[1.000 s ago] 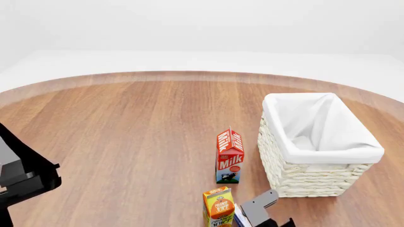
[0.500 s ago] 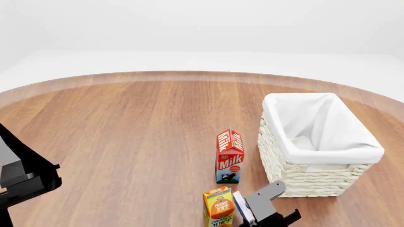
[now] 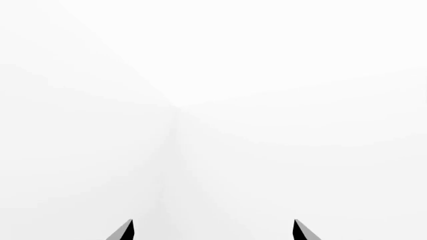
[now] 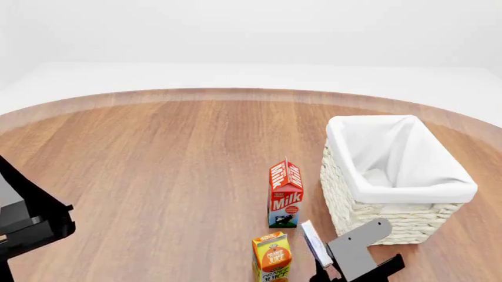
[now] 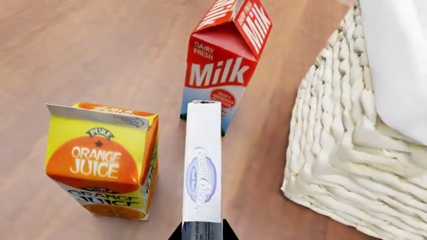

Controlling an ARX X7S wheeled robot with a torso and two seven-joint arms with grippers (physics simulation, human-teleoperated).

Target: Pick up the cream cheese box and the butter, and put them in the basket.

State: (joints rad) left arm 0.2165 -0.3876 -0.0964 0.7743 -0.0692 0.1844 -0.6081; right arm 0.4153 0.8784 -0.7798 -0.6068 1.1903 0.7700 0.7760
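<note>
Near the front edge of the wooden surface (image 4: 157, 164): my right end effector (image 4: 333, 267) clamps the small flat white cream cheese box (image 5: 202, 170), edge-on, between the orange juice carton (image 5: 103, 160) and the white wicker basket (image 4: 377, 220). Left end effector (image 3: 212, 231): fingers parted, holding nothing.

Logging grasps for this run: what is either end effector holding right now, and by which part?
The right end effector holds the cream cheese box by one narrow end. The left end effector holds nothing.
</note>
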